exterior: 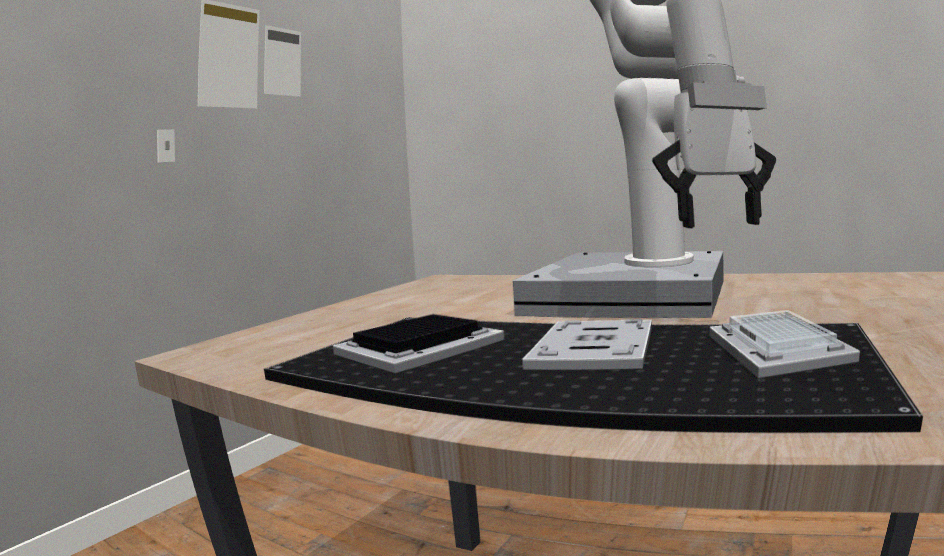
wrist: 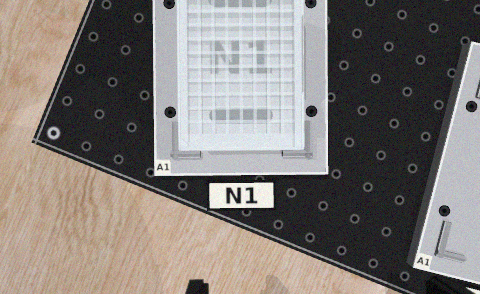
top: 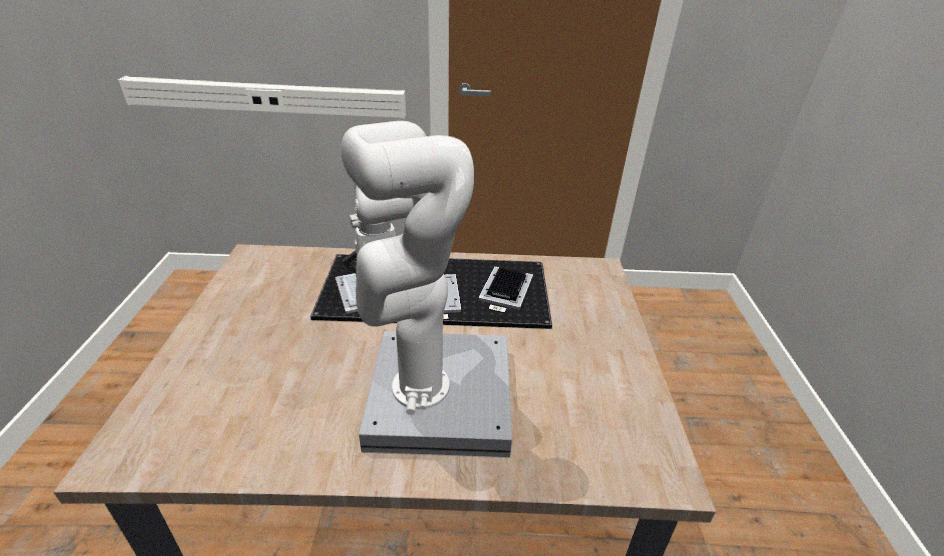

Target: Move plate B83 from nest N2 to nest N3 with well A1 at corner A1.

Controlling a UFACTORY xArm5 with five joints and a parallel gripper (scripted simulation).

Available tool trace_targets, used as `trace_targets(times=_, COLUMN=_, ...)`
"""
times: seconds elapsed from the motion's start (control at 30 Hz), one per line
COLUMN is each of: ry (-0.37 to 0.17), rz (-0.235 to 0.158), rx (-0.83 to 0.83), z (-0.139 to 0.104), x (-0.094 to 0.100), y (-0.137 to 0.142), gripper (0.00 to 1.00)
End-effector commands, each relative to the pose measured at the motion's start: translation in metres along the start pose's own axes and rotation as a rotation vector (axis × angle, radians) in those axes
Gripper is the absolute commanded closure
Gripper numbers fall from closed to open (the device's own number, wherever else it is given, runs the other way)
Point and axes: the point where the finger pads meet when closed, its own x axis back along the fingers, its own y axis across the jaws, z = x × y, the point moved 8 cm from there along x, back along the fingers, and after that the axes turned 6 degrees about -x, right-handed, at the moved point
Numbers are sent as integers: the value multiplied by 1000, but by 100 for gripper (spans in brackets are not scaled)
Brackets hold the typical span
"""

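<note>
A clear well plate (wrist: 240,75) sits inside the locators of nest N1 (wrist: 241,162), with the N1 sign (wrist: 241,195) beside it and an A1 mark (wrist: 162,166) on the nest's corner. It also shows in the exterior view (exterior: 779,332). A black plate (exterior: 416,332) sits on the nest at the other end of the deck, also seen in the top view (top: 506,283). I cannot read the plate labels. Nest N3 (exterior: 588,344) lies empty between them; its edge shows in the wrist view (wrist: 464,165). My gripper (exterior: 719,212) is open and empty, high above the deck near N1.
The nests stand on a black perforated deck (exterior: 626,390) on a wooden table. The arm's grey base block (exterior: 619,284) stands behind the deck. In the top view the arm (top: 407,244) hides the gripper and part of the deck.
</note>
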Motion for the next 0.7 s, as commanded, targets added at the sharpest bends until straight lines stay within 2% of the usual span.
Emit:
trace_targets(times=0.0, ry=4, rz=-6, rx=0, z=1, x=1, y=-1, gripper=0)
trace_targets(times=0.53, ry=4, rz=-6, rx=0, z=1, x=1, y=-1, gripper=0)
trace_targets(times=0.67, ry=4, rz=-6, rx=-67, z=2, x=1, y=9, gripper=0)
